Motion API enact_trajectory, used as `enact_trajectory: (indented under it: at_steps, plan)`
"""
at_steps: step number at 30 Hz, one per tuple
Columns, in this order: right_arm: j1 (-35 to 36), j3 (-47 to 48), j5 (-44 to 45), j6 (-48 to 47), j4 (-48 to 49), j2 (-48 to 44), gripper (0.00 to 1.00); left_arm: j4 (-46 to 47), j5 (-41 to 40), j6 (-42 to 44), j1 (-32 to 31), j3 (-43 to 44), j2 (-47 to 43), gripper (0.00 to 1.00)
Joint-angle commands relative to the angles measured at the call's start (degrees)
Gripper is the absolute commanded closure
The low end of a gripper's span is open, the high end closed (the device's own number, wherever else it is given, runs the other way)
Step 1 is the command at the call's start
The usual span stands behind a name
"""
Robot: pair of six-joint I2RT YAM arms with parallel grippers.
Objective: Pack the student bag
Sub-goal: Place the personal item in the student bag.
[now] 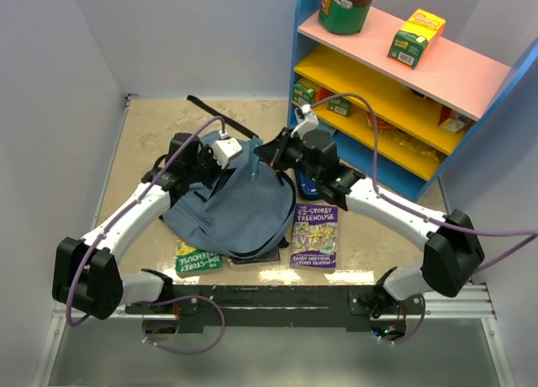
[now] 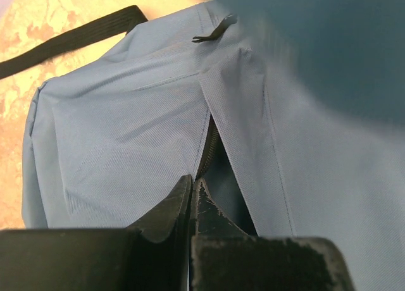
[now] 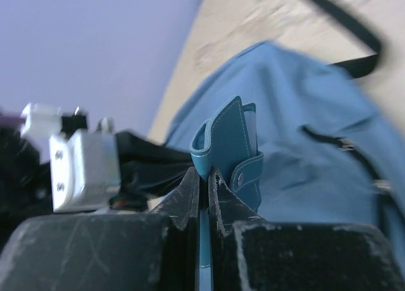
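The sandy-brown table [image 1: 143,151] fills the floor of the booth. A tall shelf [image 1: 471,71] with pink, yellow and blue boards stands at its far right corner. The student bag [image 1: 231,214] lies in the middle of the table, soft, grey-blue and slumped, with its top pulled up toward the two arms. One black strap [image 2: 69,38] trails out flat on the table behind it.

A purple book [image 1: 314,235] lies flat just right of the bag. A green book [image 1: 197,259] pokes out from under the bag's near edge.

The left gripper [image 2: 192,185] is at the bag's zipper. Its two fingers are pressed tight together right where the zipper edge runs in between them. The right gripper [image 3: 204,177] is pinched tight on a small teal pouch [image 3: 228,139] with a snap button, which stands upright over the bag.
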Motion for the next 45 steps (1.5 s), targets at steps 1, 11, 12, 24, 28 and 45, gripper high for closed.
enact_trajectory:
  at_steps: [1, 11, 12, 24, 28, 45]
  plan:
    - [2.07, -3.91, -11.6, 8.41, 23.11, 1.8, 1.0, 2.3, 2.54, -3.08, 0.96, 3.08, -1.4, 1.0]
    - [2.6, -11.56, -18.46, 19.31, 41.69, 10.68, 1.0, 1.42, 1.49, -2.38, 1.84, 3.34, -1.05, 1.0]
    - [2.52, -12.26, -18.46, 19.92, 42.56, 11.12, 1.0, 1.42, 1.4, -2.2, 1.84, 3.25, -1.05, 1.0]
    - [2.6, -15.09, -16.35, 18.79, 39.52, 20.87, 1.0, -0.07, 2.36, -1.24, 2.02, 4.39, -1.05, 1.0]
    - [2.52, -15.6, -14.33, 18.08, 36.25, 22.9, 1.0, -0.51, 2.63, -1.15, 2.02, 4.83, -1.31, 1.0]
    - [1.9, -7.99, -15.28, 16.06, 34.39, 28.43, 1.0, -6.04, 16.94, 2.1, 0.87, 4.84, -1.32, 1.0]
